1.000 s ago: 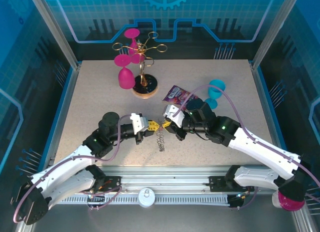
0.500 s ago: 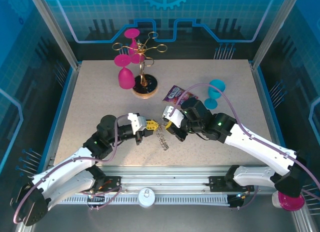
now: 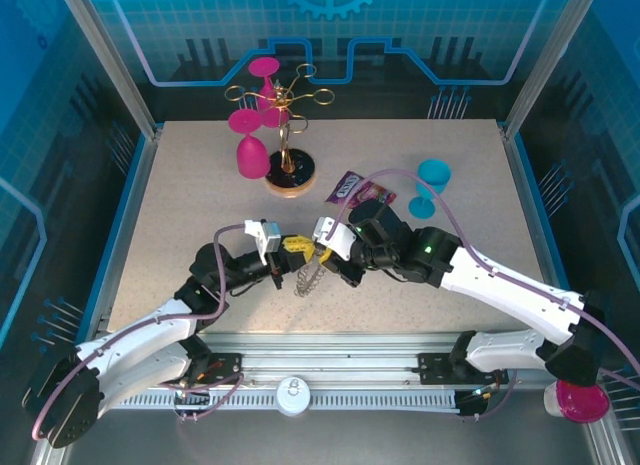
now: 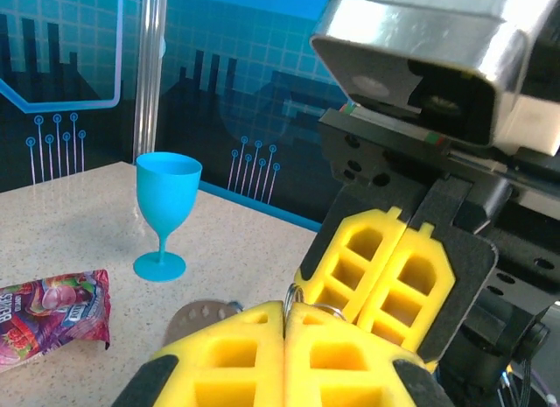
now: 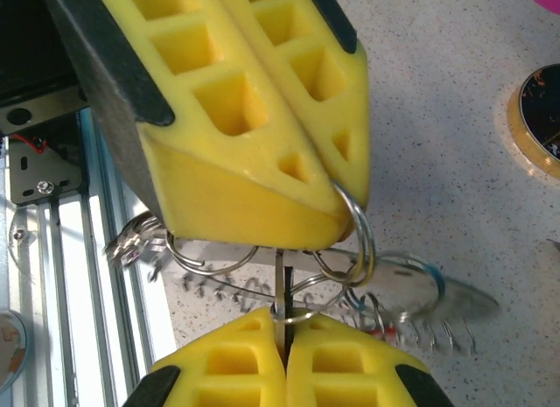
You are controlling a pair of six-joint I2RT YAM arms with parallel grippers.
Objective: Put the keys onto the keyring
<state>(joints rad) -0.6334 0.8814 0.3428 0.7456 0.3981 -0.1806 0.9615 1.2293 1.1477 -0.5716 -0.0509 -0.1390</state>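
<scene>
Speckled beige tabletop under you, blue-lit enclosure walls all round, and both arms meet over the near middle.

Your left gripper (image 3: 291, 247) has its yellow fingers pressed together on one thin wire loop of the keyring (image 3: 308, 279). The ring hangs just below the two tools, where it is easy to reach from the side. Whether its lowest loops brush the table I can't tell.

Your right gripper (image 5: 284, 324) comes in nose to nose with the left one, fingers clamped tight as well. It pinches a thin dark sliver that stands up out of the seam. I take that for the blade of the key (image 5: 280, 284), though no red head shows there, so I won't swear to it. A silver loop sits round that sliver right at the fingertips. That reads to me as threading under way: one hand steadies the ring, the other feeds the key.

Watch the tangle. The loops crowd each other, and it's hard to say which one you're in.

Now the table (image 3: 180, 215):
- The gold stand (image 3: 290, 173) sits at the far side with pink glasses (image 3: 250, 150) on it.
- A purple snack packet (image 3: 362, 189) lies just beyond your right wrist.
- A turquoise goblet (image 3: 431, 185) stands upright beside the packet.

All of it is well apart from the work, so nothing crowds your elbows. A metal rail runs along the near edge by the bases.
</scene>
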